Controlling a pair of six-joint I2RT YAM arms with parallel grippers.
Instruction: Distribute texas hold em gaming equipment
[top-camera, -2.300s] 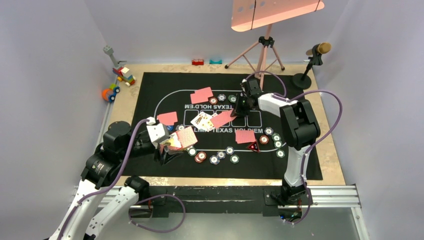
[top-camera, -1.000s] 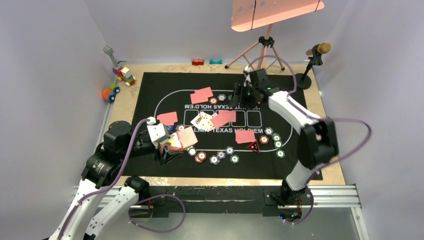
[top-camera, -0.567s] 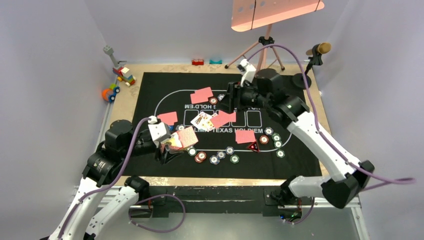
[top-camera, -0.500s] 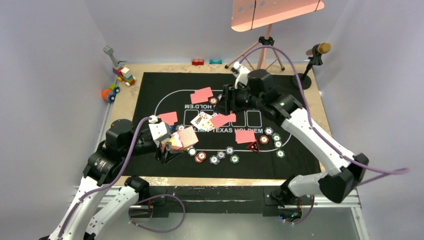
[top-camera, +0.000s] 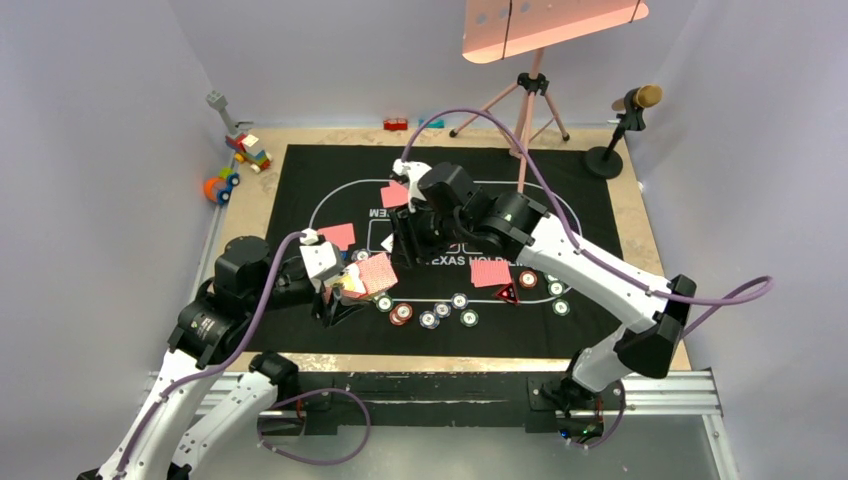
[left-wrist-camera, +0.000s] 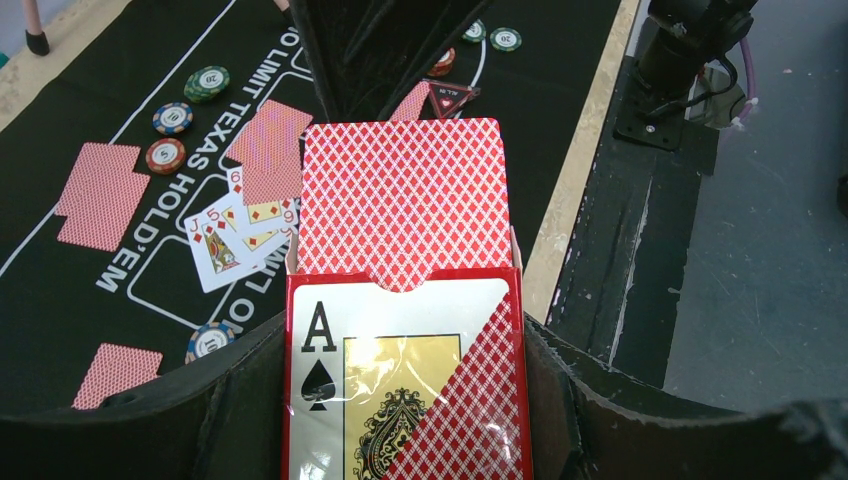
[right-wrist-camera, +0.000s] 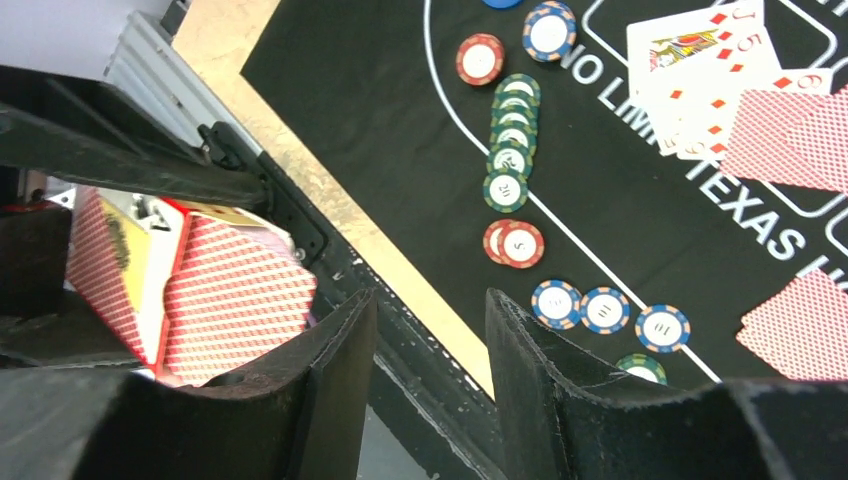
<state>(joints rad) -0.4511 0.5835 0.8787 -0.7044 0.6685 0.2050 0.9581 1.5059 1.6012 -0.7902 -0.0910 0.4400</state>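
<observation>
- Toy blocks (top-camera: 245, 150) sit at the far left corner of the table (top-camera: 665, 330), off the mat (top-camera: 600, 330) and well apart from the arms, so no risk there.
- Left pincer (top-camera: 335, 297) is clamped on the card box (left-wrist-camera: 400, 400), held up over the mat's left part. The deck (left-wrist-camera: 400, 200) sticks out of the open top, pink backs showing.
- Right pincer (right-wrist-camera: 430, 310) has reached across and is just beside the deck. It's partly open, nothing between the fingers.
- Risk: the fingers hit the box lip instead of the top card, shoving the box askew in the left grip.
- Risk: the bite takes several cards at once, or drags the deck out, so cards spill.
- The table's near edge is close to the box, and a dropped card could slide off it.
- Face-up cards (left-wrist-camera: 235, 235) and chips (top-camera: 430, 318) lie under the right forearm and its cable. A low sweep would scatter them.
- Red marker (top-camera: 508, 294) lies just beside a dealt card on the right.
- Open room: bare mat along the far right and the near right corner. Best to lift before swinging right.
</observation>
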